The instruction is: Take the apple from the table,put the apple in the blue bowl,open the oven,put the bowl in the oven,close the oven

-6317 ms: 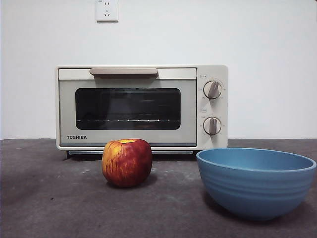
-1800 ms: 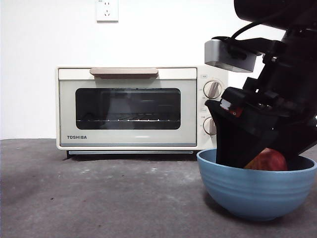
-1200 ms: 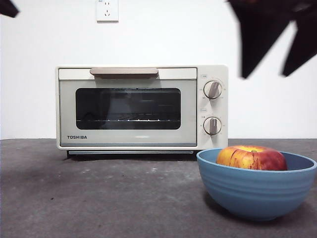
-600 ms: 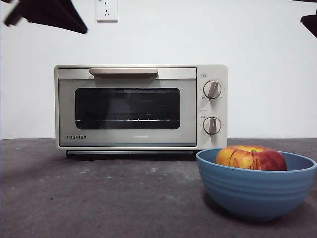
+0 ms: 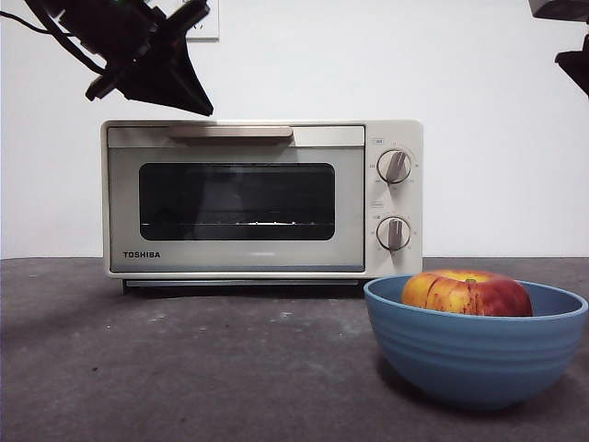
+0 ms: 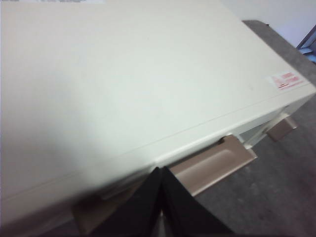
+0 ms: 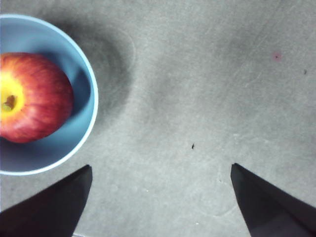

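**Apple sitting in the bowl, left gripper hanging over the oven**

The apple [image 5: 467,293] is resting inside the blue bowl [image 5: 476,354], which is standing on the tabletop [image 5: 202,368] at the lower right of the front frame, in front of the oven's knobs. The oven [image 5: 262,199] is sitting mid-frame with its door shut. The left gripper [image 6: 159,197] is hovering at the upper left of the front frame above the oven's beige handle [image 6: 215,165], its fingers pressed together and holding nothing. The right gripper [image 7: 160,197] is hanging over bare tabletop beside the bowl, its fingers spread wide apart and gripping nothing.
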